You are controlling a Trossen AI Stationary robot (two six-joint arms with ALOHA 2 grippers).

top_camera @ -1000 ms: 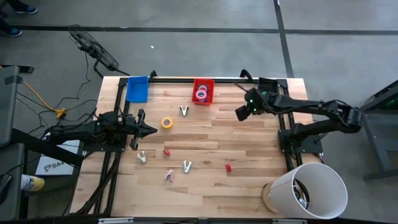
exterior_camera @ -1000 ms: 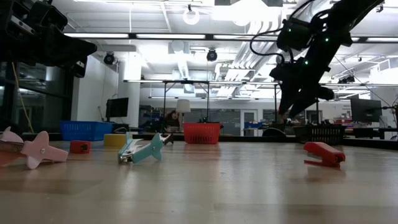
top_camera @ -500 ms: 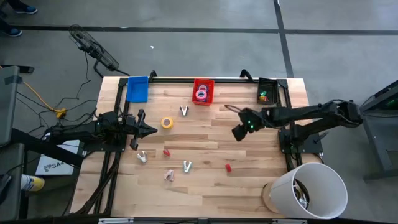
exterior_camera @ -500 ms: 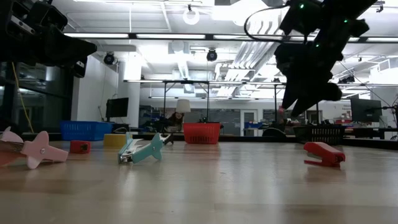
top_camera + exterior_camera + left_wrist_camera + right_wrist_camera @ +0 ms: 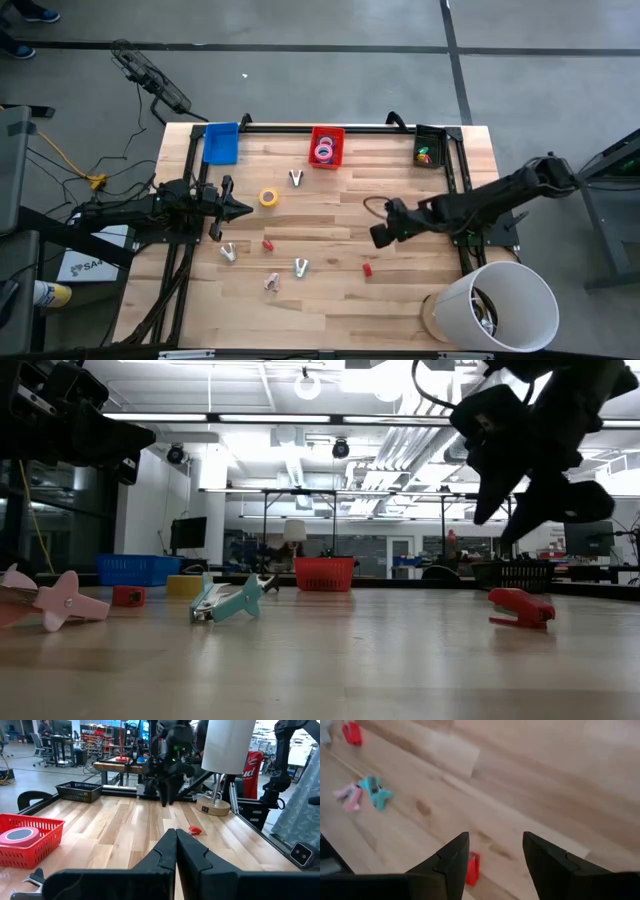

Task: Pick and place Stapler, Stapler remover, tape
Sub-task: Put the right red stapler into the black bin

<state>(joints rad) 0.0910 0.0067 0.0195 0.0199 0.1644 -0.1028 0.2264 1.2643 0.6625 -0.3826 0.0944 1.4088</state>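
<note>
My right gripper hangs open above the table, a little to the far side of a small red stapler that lies flat on the wood. In the right wrist view the gripper has the stapler showing beside one finger. A second red stapler lies left of the table's middle, and a yellow tape roll lies just in front of my left gripper. Pink and blue tape rolls lie in the red basket. Several staple removers are scattered near the front. My left gripper waits shut at the left.
A blue bin stands at the far left, and a black basket holding small coloured pieces at the far right. A lamp with a white shade stands at the near right corner. Bare wood lies between the arms.
My right gripper has swung from near the black basket at the far right toward the near edge and somewhat to the left, ending close to the red stapler. The left arm and all objects have stayed put.
</note>
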